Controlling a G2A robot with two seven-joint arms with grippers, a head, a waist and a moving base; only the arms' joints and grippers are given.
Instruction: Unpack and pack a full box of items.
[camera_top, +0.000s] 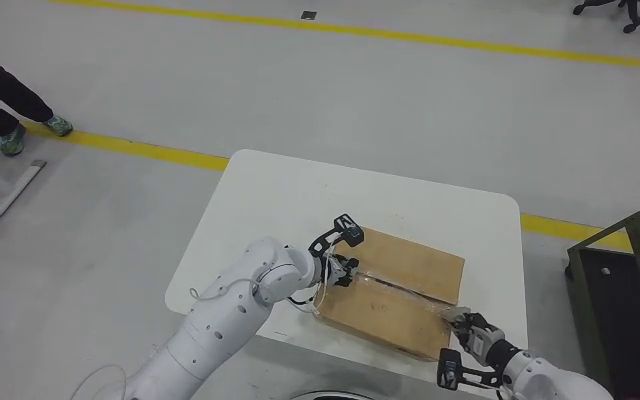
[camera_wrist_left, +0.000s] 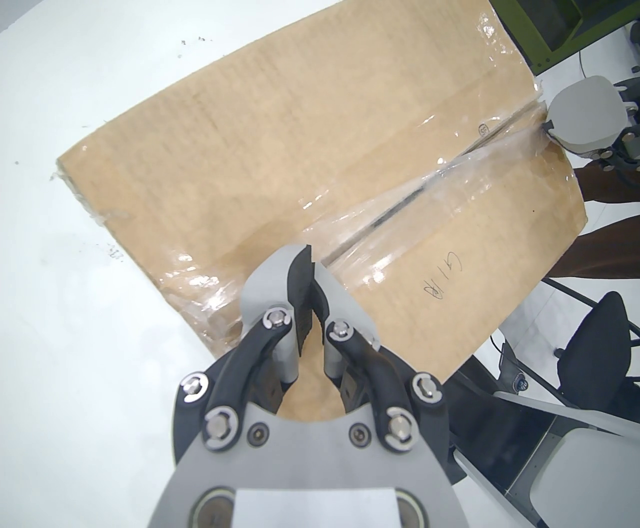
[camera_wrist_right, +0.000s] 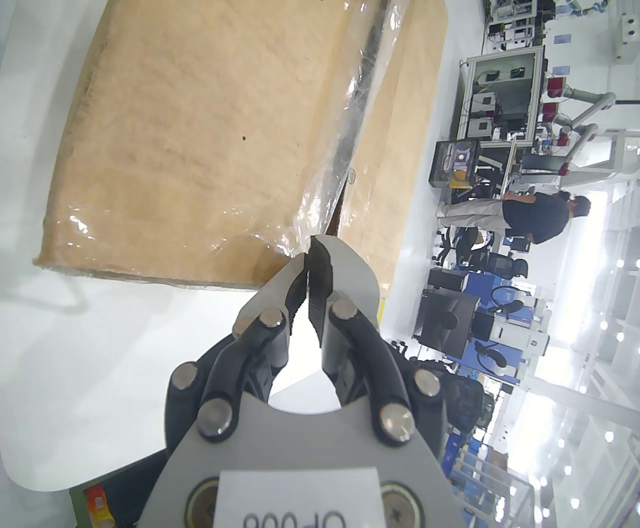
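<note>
On the white table (camera_top: 280, 200), a glossy-taped cardboard box (camera_top: 405, 268), left claw (camera_wrist_left: 307, 256) fully closed and right claw (camera_wrist_right: 312, 251) slightly open at its seam ends.

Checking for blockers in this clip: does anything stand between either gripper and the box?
Nothing visible does. The left gripper and the right gripper sit at opposite ends of the top seam of the box. Clear tape covers that seam, keeping the flaps closed.

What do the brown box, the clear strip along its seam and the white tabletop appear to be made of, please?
The brown rectangular box looks like matte corrugated cardboard: faint ribbing, frayed edges. The clear strip along its seam seems glossy plastic tape, wrinkled with highlights. The white tabletop looks smooth, perhaps laminate.
</note>
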